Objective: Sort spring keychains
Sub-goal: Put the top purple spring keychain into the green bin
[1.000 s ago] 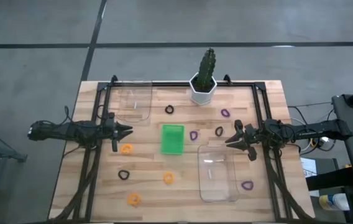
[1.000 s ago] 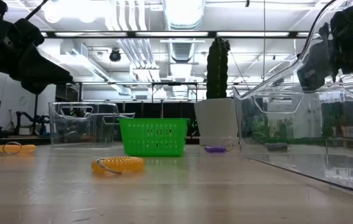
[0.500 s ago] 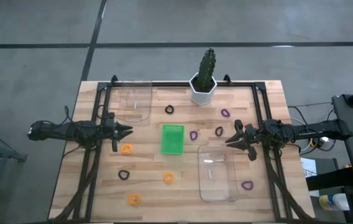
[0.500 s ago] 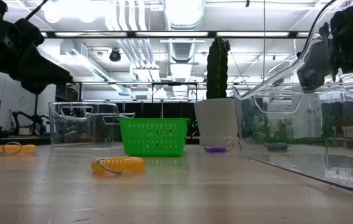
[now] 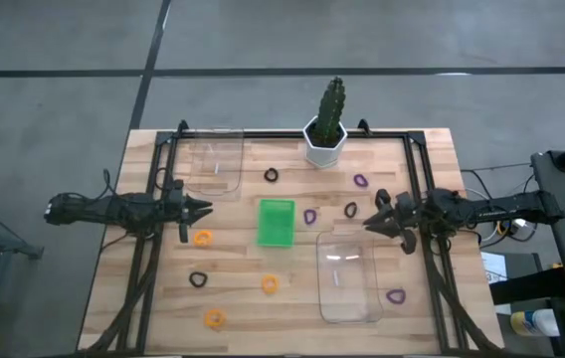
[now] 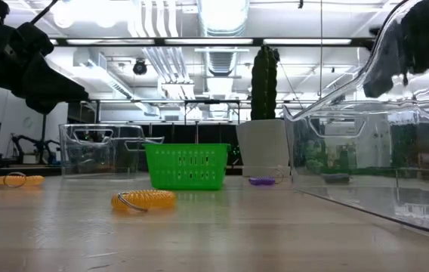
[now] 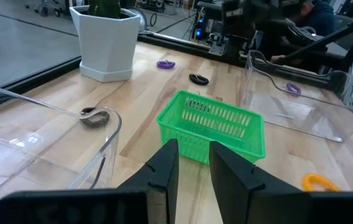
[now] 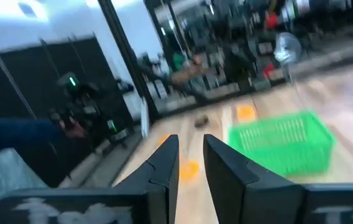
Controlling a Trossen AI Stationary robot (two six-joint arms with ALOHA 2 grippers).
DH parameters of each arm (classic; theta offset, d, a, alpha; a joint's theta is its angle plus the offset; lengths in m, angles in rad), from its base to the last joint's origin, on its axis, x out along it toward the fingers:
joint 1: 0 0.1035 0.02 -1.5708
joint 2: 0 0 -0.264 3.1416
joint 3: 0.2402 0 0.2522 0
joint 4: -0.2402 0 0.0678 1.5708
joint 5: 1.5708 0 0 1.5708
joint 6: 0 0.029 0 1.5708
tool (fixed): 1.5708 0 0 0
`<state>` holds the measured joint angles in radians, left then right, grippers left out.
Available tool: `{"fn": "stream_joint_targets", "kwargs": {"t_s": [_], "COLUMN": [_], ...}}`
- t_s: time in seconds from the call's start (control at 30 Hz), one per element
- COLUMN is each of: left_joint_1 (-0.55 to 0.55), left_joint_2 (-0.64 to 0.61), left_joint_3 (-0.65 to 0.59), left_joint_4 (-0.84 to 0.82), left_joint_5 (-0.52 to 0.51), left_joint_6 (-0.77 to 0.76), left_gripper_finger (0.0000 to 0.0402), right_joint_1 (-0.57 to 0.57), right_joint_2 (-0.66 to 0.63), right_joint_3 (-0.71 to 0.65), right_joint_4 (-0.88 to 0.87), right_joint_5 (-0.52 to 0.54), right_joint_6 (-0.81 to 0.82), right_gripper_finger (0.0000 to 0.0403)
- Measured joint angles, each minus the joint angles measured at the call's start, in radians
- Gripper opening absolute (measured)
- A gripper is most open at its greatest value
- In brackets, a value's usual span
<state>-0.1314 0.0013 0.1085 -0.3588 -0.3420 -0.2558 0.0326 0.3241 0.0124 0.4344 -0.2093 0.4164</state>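
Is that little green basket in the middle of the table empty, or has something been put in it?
Empty. From above, the green basket shows only its bare green floor; the coiled keychains lie around it on the table.

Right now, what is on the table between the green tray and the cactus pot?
In the high view, only bare wood lies between the green tray and the cactus pot; a black keychain lies just off to the left of that stretch.

It's a robotics lab. Exposed ducts (image 6: 222,57) and strip lights (image 6: 222,11) hang overhead. Equipment racks (image 8: 226,62) crowd behind the desk (image 5: 233,273).
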Motion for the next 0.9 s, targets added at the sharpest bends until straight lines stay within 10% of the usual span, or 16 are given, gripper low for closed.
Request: {"fn": "stream_joint_targets", "kwargs": {"t_s": [0.33, 0.9], "left_joint_1": [0.000, 0.000], "left_joint_2": [0.000, 0.000], "left_joint_3": [0.000, -0.006], "left_joint_4": [0.001, 0.115], "left_joint_5": [0.000, 0.001], "left_joint_6": [0.015, -0.096], "left_gripper_finger": [0.0083, 0.0083], "right_joint_1": [0.000, -0.001], "right_joint_2": [0.012, 0.336], "right_joint_3": [0.108, 0.815], "right_joint_4": [0.107, -1.110], "right_joint_5": [0.146, 0.595], "right_joint_6": [-0.072, -0.016], "right_gripper_finger": [0.0059, 0.0059]}}
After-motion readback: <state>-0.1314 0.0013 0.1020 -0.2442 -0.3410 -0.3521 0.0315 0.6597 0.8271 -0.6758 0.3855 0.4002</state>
